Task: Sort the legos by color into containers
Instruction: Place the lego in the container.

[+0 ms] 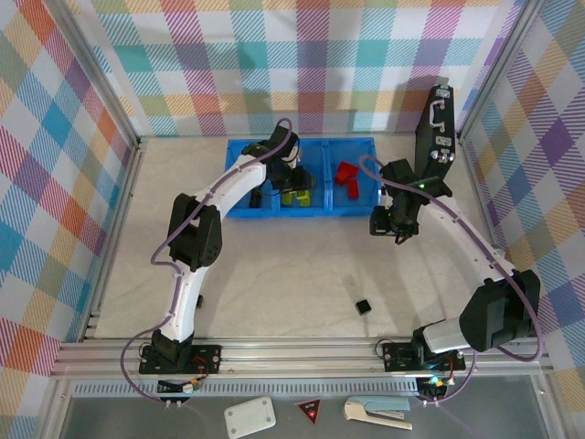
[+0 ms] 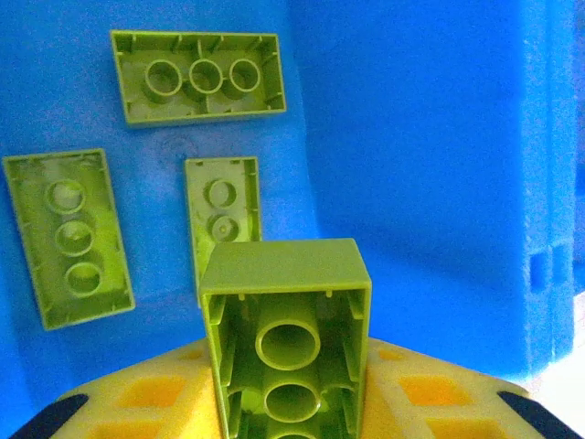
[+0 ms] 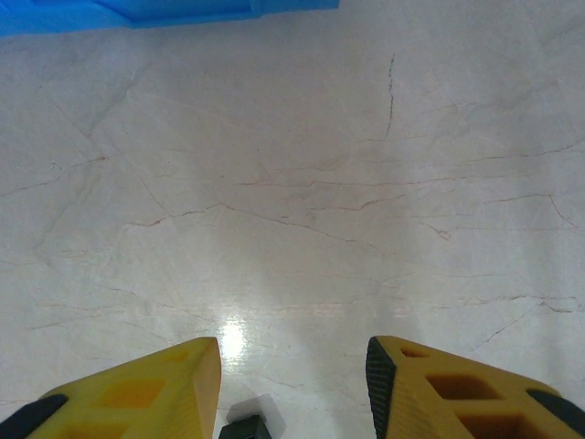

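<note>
Lime-green brick, hollow underside toward the lens, clamped between the yellow fingers of the left hand, held above the floor of the blue tray. Below it, three more green bricks, undersides up, apart from one another. From above, left hand over the middle compartment of the tray; red bricks in the right compartment. Right hand just off the tray's right front corner, fingers apart with bare worktop between them; tray edge along the top left of that view. Black cube alone on open worktop, well apart from both hands. Black upright case at the right rear, close behind the right arm. Surface pale, marbled, finely veined. Plaid panels on three sides; aluminium rail along the near edge. Beyond the rail: white plate, red triangle sign, pale-blue tool.
</note>
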